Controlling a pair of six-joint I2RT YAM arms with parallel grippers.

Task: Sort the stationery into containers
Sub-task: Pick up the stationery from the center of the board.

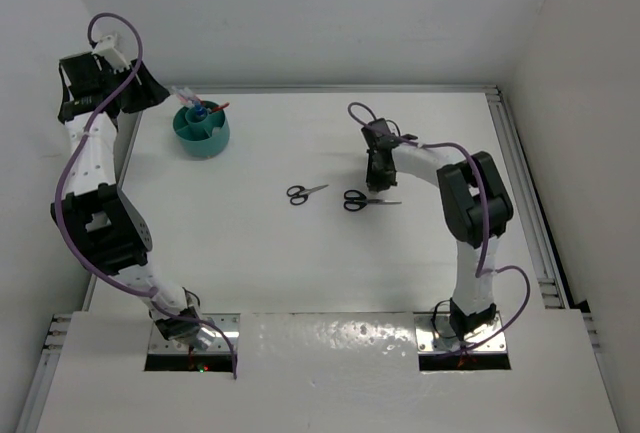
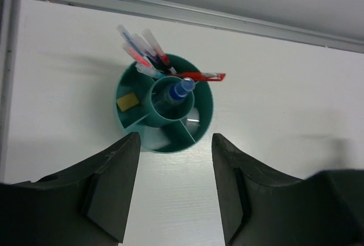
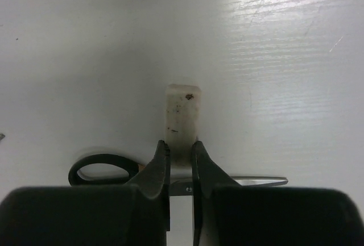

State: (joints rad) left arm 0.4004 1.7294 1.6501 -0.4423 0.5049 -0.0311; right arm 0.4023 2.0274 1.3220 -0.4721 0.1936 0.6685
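Observation:
The teal organiser (image 1: 203, 135) stands at the far left and holds pens (image 2: 140, 46), a red pen (image 2: 200, 76), a blue-capped bottle (image 2: 182, 87) in its centre cup and a beige eraser (image 2: 127, 101); its rim (image 2: 211, 108) shows in the left wrist view. My left gripper (image 2: 175, 138) is open and empty, hovering up to the left of the organiser; in the top view it (image 1: 148, 90) is high at the far left. My right gripper (image 3: 180, 144) is shut on the small white piece (image 3: 182, 112), above one pair of scissors (image 3: 100, 170). Two pairs of black-handled scissors (image 1: 305, 193) (image 1: 366, 200) lie mid-table.
A metal rail (image 2: 187, 14) runs along the table's far edge just behind the organiser. White walls close in the left and far sides. The right arm (image 1: 470, 198) reaches over the table's right half.

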